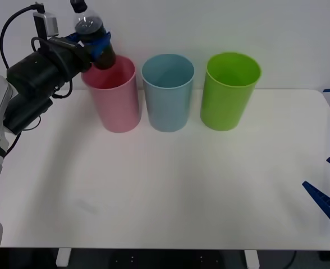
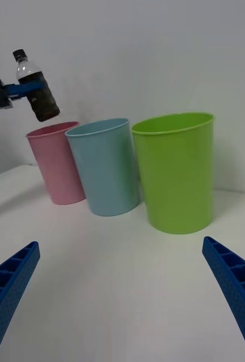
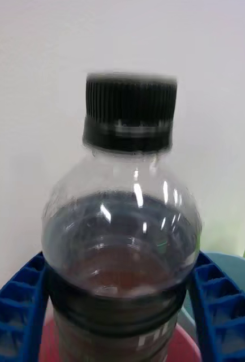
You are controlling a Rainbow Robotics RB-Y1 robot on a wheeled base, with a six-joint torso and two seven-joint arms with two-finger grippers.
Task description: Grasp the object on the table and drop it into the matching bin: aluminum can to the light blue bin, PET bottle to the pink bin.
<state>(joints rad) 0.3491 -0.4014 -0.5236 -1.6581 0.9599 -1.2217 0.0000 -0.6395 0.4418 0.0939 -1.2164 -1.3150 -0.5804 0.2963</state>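
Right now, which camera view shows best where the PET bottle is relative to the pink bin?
The right wrist view: it shows the PET bottle from the side, between the left gripper's fingers just above the pink bin. The front view overlaps bottle and rim. The left wrist view shows the bottle close, with pink below.

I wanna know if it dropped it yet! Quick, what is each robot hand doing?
Left gripper: opening to release the PET bottle above the pink bin.
Right gripper: open, holding nothing, over the table.
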